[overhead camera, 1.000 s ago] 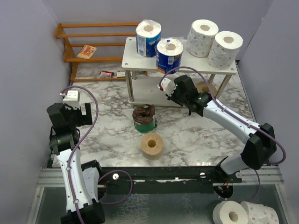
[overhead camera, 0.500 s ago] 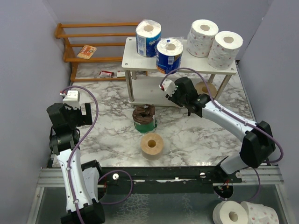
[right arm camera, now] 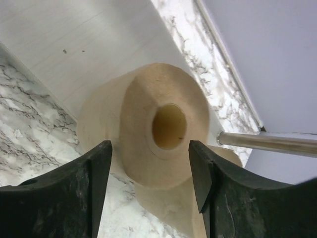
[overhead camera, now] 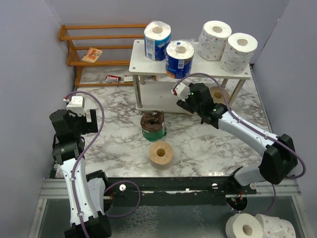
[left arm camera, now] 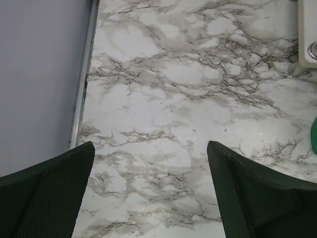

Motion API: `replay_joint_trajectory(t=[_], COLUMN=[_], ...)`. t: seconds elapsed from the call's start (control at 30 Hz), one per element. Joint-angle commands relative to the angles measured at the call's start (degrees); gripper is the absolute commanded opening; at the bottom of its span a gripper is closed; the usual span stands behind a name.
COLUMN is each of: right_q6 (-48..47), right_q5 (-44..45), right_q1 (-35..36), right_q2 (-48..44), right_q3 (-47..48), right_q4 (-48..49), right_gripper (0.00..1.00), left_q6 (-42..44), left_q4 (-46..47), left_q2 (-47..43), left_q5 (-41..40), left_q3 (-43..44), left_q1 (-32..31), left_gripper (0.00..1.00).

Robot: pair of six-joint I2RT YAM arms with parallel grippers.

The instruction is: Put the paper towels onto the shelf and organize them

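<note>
Showing a round hollow core, the tan roll [right arm camera: 141, 153] looks fat.

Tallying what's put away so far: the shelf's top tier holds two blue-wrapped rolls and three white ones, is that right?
Not quite: only two white rolls stand there, with the two blue-wrapped rolls, on the shelf top tier. The top external view shows it.
</note>
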Motion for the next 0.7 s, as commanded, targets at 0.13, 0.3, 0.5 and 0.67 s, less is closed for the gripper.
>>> replay_joint_trajectory(t=[0.13,0.3,0.5,0.67], right_q6=[-1.58,-2.57,0.89,2.51], right_q5=[-4.89,-12.49,-31.19,-47.23], right_q1=[0.27,1.03,2.18,12.22], right_q2=[-10.57,-15.43,-12.94,-7.98], right_q3=[-1.43,-1.32,2.68,6.34], right_q4=[-2.68,-15.27,-37.36,-47.63], right_gripper=[0.75,1.00,1.00,1.00], left_q6=[0.13,0.08,0.13,0.33], left_q4=[0.79,0.79,0.60,0.51], left_q2=[-0.67,-0.71,-0.56,0.03], left_q5=[0.41,0.29,2.65,3.20], left_q3=[-0.07,-0.07,0.00,0.00], left_q1=[0.45,0.45,0.47,0.45], left_gripper=[0.99,0.99,0.99,0.99])
